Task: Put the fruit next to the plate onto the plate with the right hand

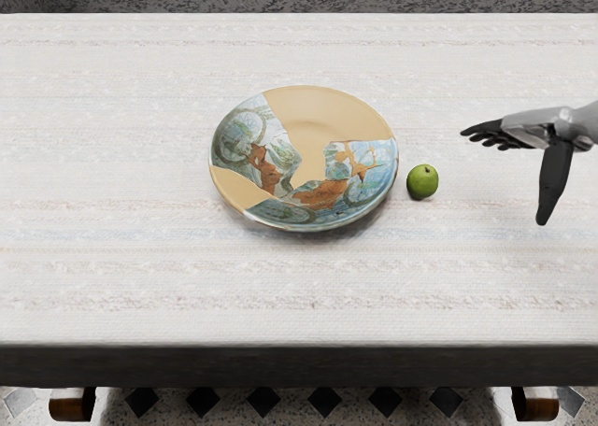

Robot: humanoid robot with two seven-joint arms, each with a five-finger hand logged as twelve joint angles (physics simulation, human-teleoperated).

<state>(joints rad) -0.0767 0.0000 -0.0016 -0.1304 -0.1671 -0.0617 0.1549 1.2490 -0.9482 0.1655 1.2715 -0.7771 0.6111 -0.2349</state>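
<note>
A small green apple (422, 180) lies on the table just right of the plate (304, 118), close to its rim but apart from it. The plate is round, tan with blue-green and orange painted patterns, and holds nothing. My right hand (523, 155) comes in from the right edge and hovers to the right of the apple, a little above the table. Its fingers are stretched out toward the left and the thumb hangs down. It holds nothing. The left arm does not show.
The pale, faintly striped table (140, 258) runs across the whole view, with its front edge near the bottom. A dark floor shows behind the far edge.
</note>
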